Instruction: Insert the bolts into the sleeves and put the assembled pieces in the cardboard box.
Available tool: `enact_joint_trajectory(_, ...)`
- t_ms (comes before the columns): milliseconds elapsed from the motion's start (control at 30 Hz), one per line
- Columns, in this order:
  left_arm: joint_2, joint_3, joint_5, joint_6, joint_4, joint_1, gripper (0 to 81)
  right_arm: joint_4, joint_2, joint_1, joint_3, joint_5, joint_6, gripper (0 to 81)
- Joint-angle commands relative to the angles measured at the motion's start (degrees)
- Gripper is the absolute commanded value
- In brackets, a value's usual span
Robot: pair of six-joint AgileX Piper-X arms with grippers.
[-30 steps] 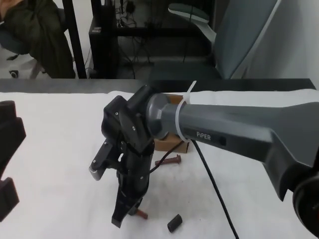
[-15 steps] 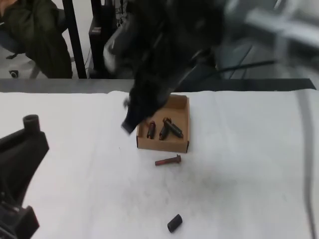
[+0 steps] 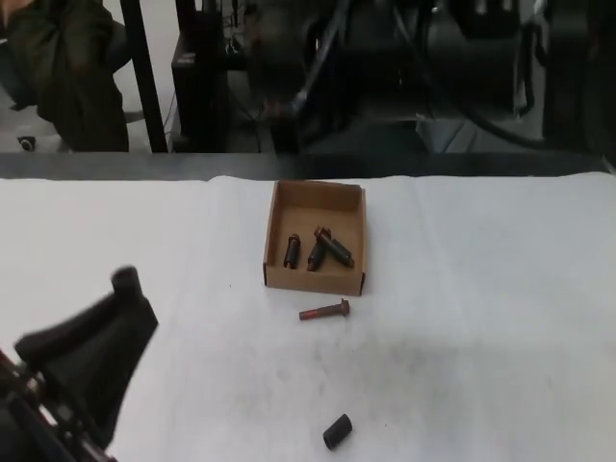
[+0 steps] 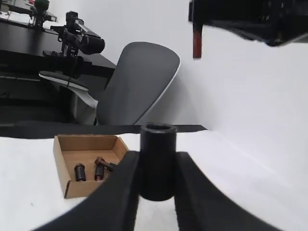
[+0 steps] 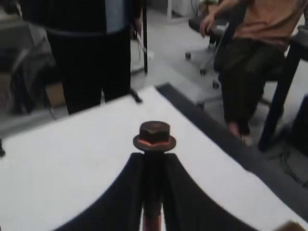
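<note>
High view: one cardboard box (image 3: 313,280), three assembled pieces (image 3: 292,250) inside; one loose bolt (image 3: 323,311) and one loose sleeve (image 3: 336,431) on white cloth (image 3: 481,289).
Left wrist view: left gripper (image 4: 158,166) clenched on one upright held sleeve (image 4: 158,142); grey chair (image 4: 139,82) behind bench.
Right wrist view: right gripper (image 5: 153,166) clenched on one held bolt (image 5: 154,137), head up.

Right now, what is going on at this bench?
The left gripper holds a black sleeve upright, and the right gripper holds a bolt by its shank. They are not yet joined. Three assembled pieces lie in the cardboard box; one loose bolt and one loose sleeve lie on the white bench outside it.
</note>
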Motion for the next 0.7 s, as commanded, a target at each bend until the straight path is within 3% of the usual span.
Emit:
enact_joint_trajectory(0,-0.2,0.2,0.7,-0.9,-2.5,-0.6,1.7,-11.4,0.6,0.7,3.0,-3.4,6.2,0.6)
enact_joint_trajectory(300,3.3,0.2,2.1,0.5,-4.4,-3.6,1.7,-23.1,8.0,8.0,4.6,-7.0,12.6,0.6)
enact_joint_trajectory(667,7.2,0.2,-3.2,7.4,-4.6,-3.7,1.7,-22.2,7.4,9.7,4.5,-7.2,15.0,0.6)
